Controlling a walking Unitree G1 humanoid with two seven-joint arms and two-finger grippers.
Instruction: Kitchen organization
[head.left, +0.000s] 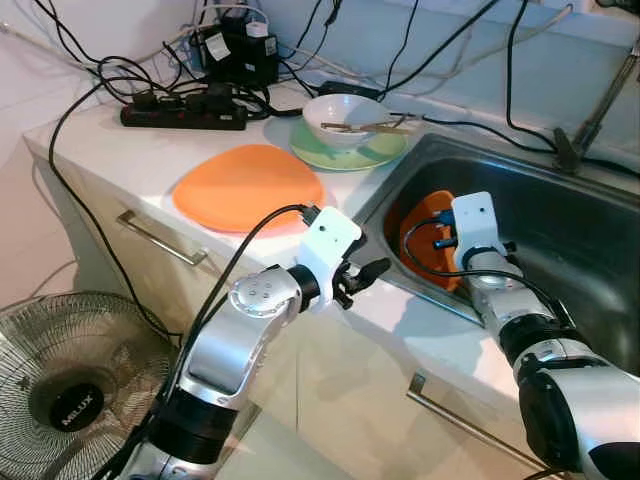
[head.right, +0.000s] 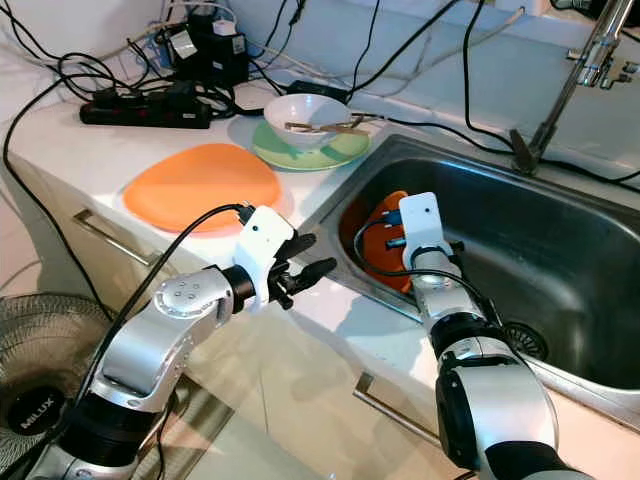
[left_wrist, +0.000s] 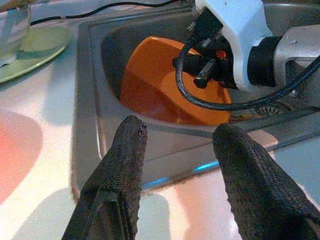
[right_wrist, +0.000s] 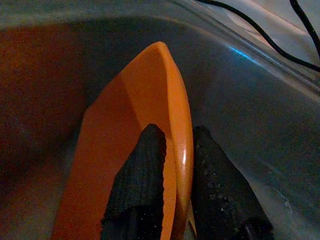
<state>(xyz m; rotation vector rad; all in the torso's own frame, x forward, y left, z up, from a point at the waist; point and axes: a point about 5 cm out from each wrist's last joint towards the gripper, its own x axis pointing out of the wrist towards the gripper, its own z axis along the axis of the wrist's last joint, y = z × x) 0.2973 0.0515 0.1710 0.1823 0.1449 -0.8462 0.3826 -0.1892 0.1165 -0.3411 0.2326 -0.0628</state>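
An orange plate stands tilted on its edge in the steel sink, leaning at the sink's left end. My right gripper is down in the sink, shut on that plate's rim with one finger on each face. My left gripper hovers open over the counter's front edge, just left of the sink, holding nothing. In the left wrist view its fingertips frame the orange plate and my right wrist. A second orange plate lies flat on the counter.
A white bowl with utensils sits on a green plate behind the sink's left corner. A power strip and tangled cables crowd the back of the counter. A faucet stands behind the sink. A floor fan is at lower left.
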